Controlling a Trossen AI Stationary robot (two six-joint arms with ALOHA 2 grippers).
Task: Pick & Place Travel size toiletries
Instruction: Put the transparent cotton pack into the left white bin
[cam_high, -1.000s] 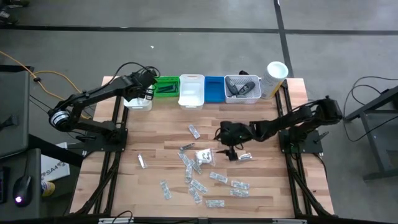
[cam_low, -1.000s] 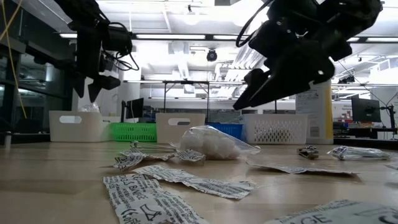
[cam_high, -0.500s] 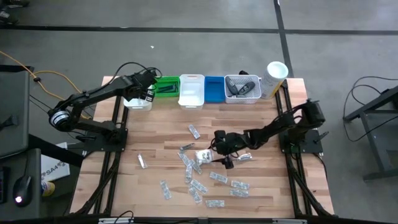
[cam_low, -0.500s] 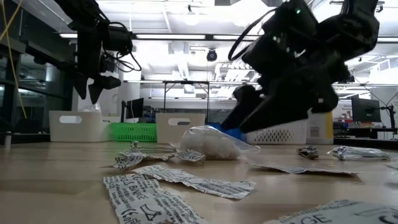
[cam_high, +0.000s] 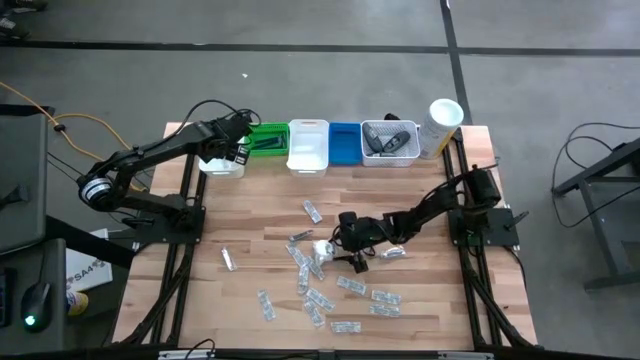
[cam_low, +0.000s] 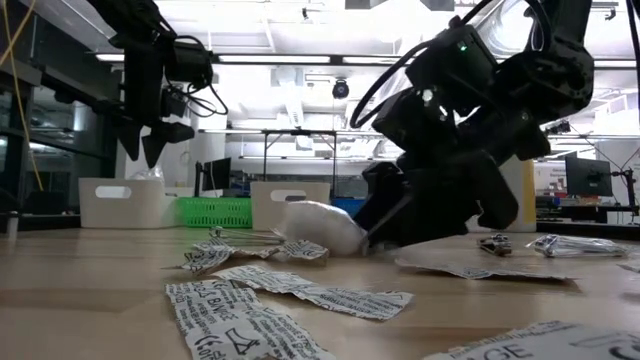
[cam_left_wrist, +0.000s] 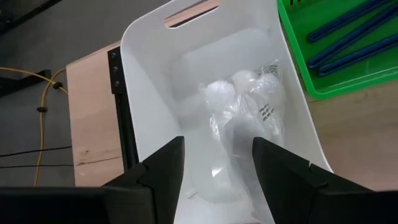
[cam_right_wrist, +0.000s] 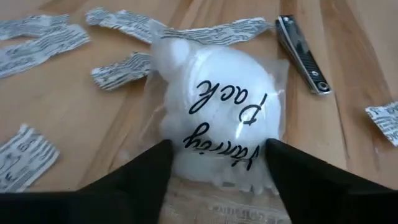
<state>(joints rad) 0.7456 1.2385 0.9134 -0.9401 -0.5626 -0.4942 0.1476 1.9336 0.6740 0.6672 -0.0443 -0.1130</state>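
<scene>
Near the middle of the wooden bench, the right end effector stands wide open around a clear plastic pouch of white cotton balls. Best to close gently on the pouch's middle, since it lies flat between the fingers. Over the white bin, the left end effector hangs open.

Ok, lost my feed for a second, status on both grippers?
Right gripper open, straddling clear cotton-ball pouch on table. Left gripper open over white bin. Metal nail clipper lies beside pouch.
</scene>
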